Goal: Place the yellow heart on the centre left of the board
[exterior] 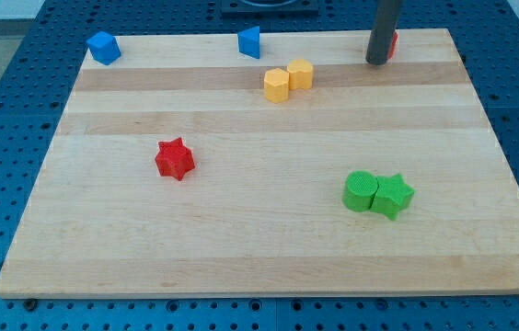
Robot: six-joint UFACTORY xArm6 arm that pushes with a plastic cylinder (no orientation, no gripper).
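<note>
Two yellow blocks touch each other near the view's top centre: one [277, 85] to the left and lower, the other [301, 74] to the right and higher. The right one of them is the heart. My tip [376, 62] rests on the board near the top right corner, well to the right of the yellow pair and apart from it. A red block [394, 41] sits just behind the rod, mostly hidden by it.
A blue block [103, 47] lies at the top left corner and a blue block [250, 42] at the top edge's centre. A red star [175, 159] sits centre left. A green round block [361, 191] touches a green star [393, 196] at lower right on the wooden board [241, 248].
</note>
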